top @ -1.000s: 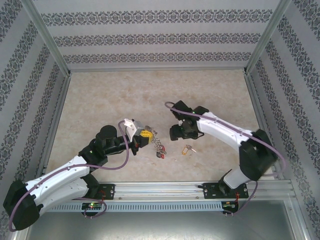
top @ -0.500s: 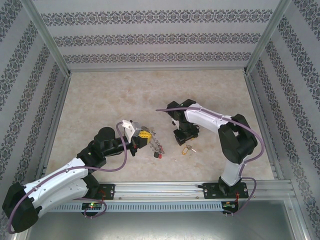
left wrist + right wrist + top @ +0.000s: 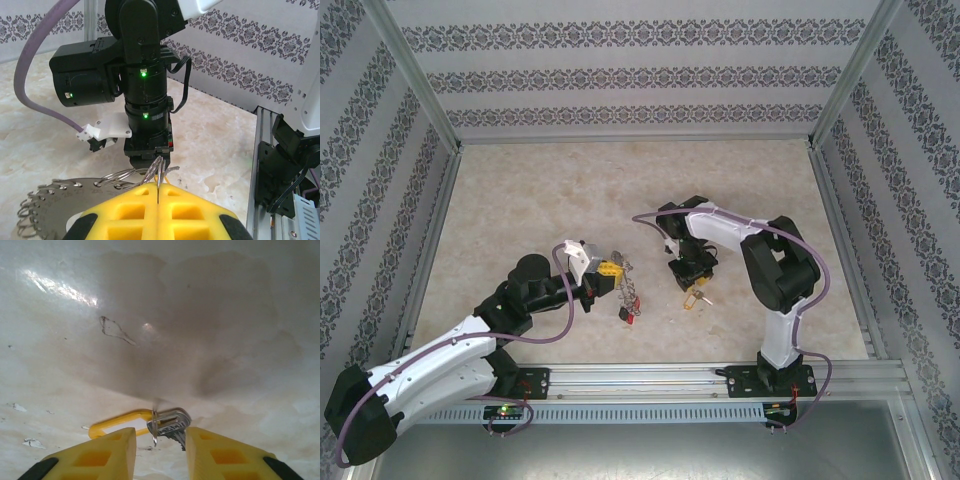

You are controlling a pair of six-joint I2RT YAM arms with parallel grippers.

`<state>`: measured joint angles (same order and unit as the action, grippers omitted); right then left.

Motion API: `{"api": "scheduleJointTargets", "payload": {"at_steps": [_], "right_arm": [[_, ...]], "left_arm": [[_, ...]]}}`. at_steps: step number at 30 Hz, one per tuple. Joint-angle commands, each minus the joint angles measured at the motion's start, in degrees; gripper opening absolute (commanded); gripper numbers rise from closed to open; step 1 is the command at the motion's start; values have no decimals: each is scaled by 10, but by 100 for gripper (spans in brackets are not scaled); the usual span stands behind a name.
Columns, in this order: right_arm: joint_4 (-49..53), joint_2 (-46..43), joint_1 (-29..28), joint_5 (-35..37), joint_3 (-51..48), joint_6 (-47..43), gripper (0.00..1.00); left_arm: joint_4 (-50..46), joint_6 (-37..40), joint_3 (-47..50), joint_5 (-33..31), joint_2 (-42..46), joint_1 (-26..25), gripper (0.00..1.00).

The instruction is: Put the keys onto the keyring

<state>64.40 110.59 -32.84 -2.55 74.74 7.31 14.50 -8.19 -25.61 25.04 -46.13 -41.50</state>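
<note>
Marbled beige table sits between patterned walls, both arms reaching toward its middle. Left gripper is clamped tight on a wire loop of the keyring, with a red key just below it in the top view. Right gripper has its fingers apart, straddling a silver key with a yellow loop that lies flat on the table.

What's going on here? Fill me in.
Two robot arms are working on getting keys onto a ring. The left gripper is shut on the keyring and holds it near the middle of the table. The right gripper is down at the table surface with its fingers apart, one on either side of a silver key with a yellow loop that lies flat there. That key is not yet gripped and not yet on the ring.
</note>
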Motion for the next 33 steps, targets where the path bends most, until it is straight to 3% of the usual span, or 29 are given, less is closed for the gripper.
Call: {"api": "scheduleJointTargets", "payload": {"at_steps": [1,9,33], "right_arm": [[6,13,1,-12,8,-9,30],[-1,22,5,-15,-2,-14,22],[-9,18,11,-28,-20,-16,21]], "left_arm": [[25,5,-4,8,9,8,0],[20,5,-3,2,13,8,0],[17,8,-2,-1,18,8,0]]}}
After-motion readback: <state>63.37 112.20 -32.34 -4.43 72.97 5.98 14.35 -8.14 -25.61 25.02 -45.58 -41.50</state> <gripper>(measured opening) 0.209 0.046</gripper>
